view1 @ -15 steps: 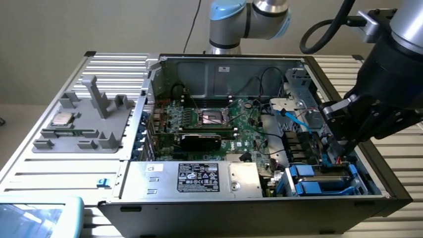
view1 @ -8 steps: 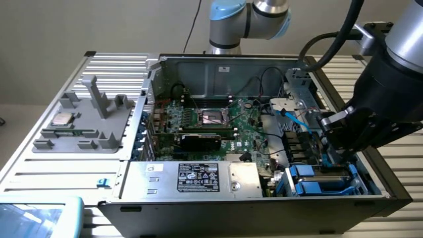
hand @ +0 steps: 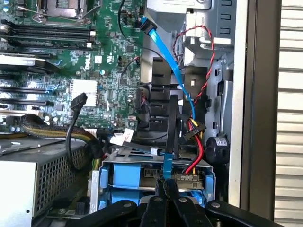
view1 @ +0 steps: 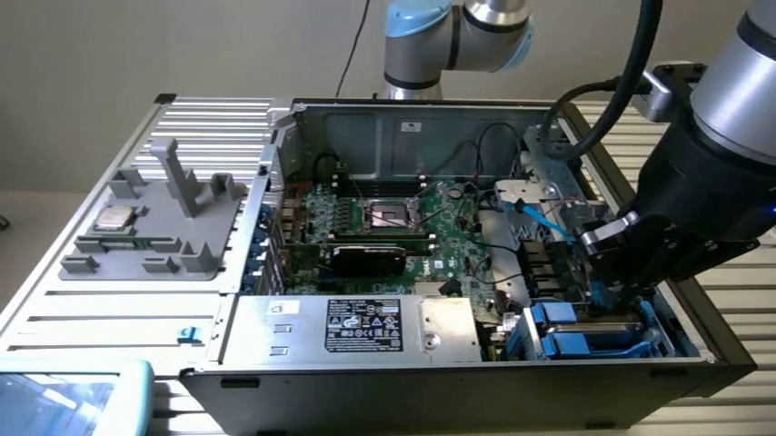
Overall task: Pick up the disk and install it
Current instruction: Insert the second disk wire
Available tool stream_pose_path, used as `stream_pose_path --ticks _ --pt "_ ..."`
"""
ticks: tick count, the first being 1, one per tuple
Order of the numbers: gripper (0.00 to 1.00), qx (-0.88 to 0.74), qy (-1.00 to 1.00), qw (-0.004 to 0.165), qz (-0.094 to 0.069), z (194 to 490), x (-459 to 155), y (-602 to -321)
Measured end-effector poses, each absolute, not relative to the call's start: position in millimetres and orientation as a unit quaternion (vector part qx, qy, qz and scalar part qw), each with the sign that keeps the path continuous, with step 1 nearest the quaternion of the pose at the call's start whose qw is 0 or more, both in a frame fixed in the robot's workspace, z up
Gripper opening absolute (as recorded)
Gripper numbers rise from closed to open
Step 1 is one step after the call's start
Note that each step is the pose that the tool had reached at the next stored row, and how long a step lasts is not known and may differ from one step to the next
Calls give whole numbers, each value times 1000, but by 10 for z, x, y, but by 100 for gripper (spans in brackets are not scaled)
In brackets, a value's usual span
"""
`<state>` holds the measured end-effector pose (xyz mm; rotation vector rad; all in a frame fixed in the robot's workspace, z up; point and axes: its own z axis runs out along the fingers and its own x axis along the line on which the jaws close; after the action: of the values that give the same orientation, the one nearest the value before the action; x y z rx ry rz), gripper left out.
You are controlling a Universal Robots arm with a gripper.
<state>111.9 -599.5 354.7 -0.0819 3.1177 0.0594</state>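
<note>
My gripper (hand: pixel 166 189) fingers are pressed together, tip on the disk (hand: pixel 142 172) in its blue bay (by the red/yellow cable (hand: pixel 196 142)). Push straight, low force, avoid snagging wires.

Gripper (view1: pixel 610 289) low over blue drive bay (view1: pixel 591 334)

The arm (view1: pixel 467 23) has silver-grey metal tubes and pale blue caps at its joints. Its wrist section is a broad silver cylinder above a black housing (view1: pixel 697 195), with a thick black cable (view1: pixel 637 54) looped alongside. The tool (hand: pixel 166 201) is black, with slim dark fingers (hand: pixel 171 189).
</note>
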Motion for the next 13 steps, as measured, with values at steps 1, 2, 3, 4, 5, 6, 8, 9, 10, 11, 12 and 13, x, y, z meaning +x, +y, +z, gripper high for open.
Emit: stream_pose_path --ticks 1,2,3,4,5,6,8,9,10,11,12,13 --pt "11 -27 999 11 19 3529 1119 -5995" --pt "11 -29 999 11 19 3511 1119 -5995" --pt "11 -30 999 11 19 3493 1119 -5995" --pt "11 -31 999 11 19 3475 1119 -5995" --pt "11 -32 999 11 19 3456 1119 -5995" --pt "11 -33 999 11 19 3438 1119 -5995" --pt "11 -35 999 11 19 3402 1119 -5995" --pt "11 -36 999 11 19 3387 1119 -5995" --pt "11 -37 999 11 18 3372 1120 -5995" --pt "11 -38 999 11 18 3358 1120 -5995" --pt "11 -38 999 11 18 3345 1120 -5995" --pt "11 -39 999 10 19 3340 1121 -5995"
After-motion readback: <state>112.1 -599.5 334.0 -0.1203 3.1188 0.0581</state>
